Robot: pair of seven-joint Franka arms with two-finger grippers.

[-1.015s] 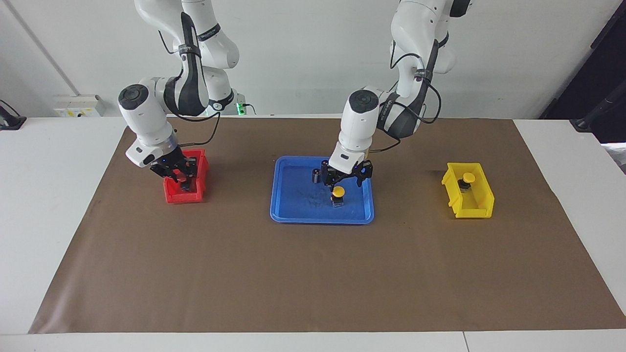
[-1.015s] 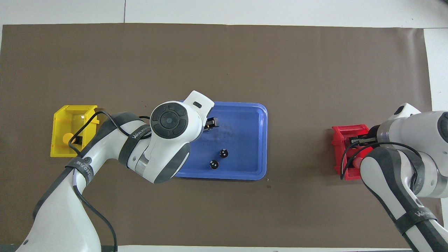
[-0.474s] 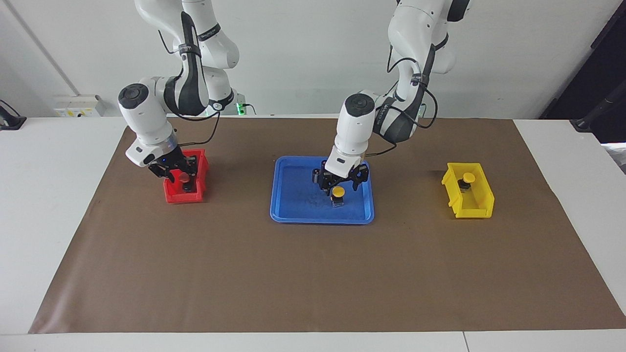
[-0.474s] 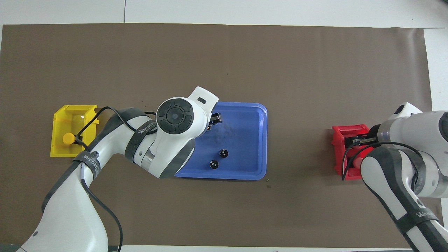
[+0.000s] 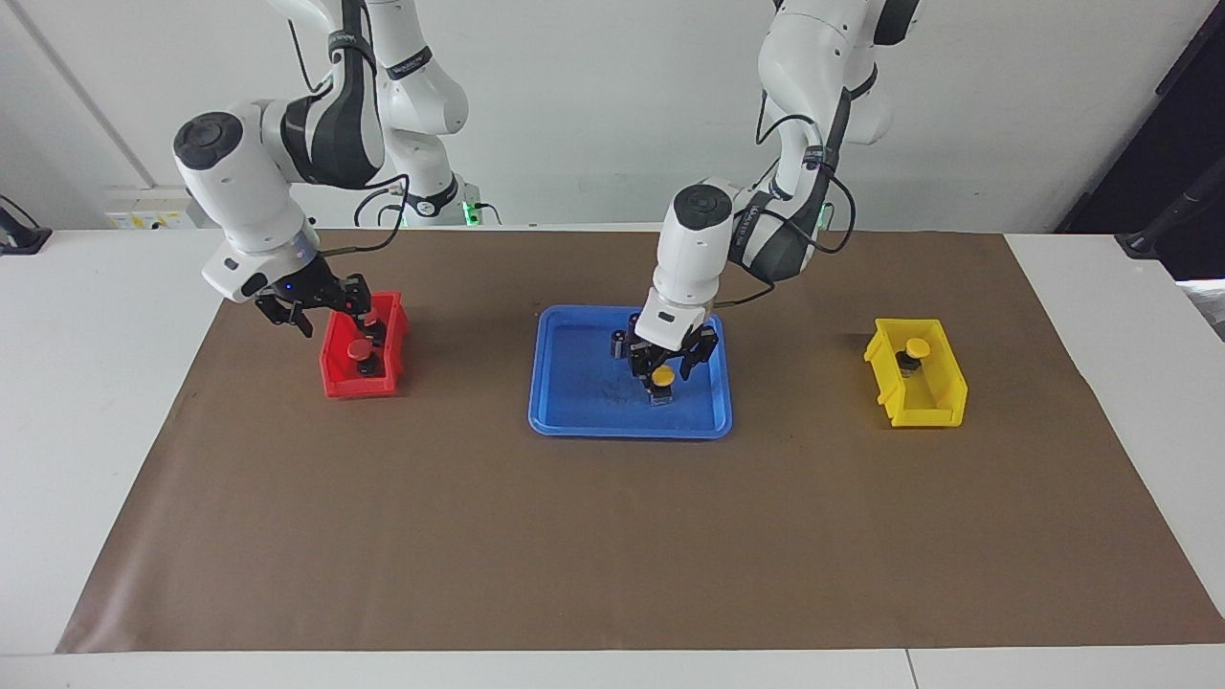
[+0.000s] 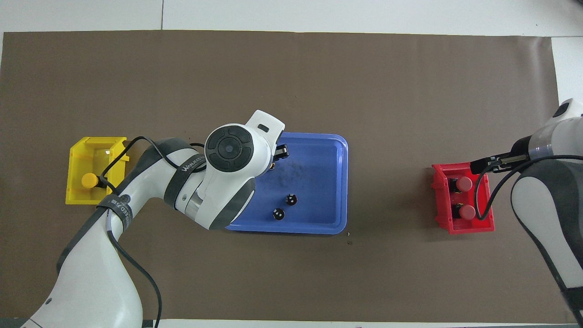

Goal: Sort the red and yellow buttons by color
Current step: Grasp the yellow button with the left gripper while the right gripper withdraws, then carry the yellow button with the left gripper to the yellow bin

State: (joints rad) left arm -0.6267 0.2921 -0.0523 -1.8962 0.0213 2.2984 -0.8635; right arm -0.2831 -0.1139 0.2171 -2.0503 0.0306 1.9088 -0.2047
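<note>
The left gripper is down in the blue tray, fingers either side of the last loose yellow button; whether they have clamped it cannot be told. Two red buttons sit in the red bin, another yellow button in the yellow bin. The right gripper, empty and apart, hangs over the red bin's edge. Next, judging by this: grip, lift, carry to the yellow bin, clear of two dark cylinders.
</note>
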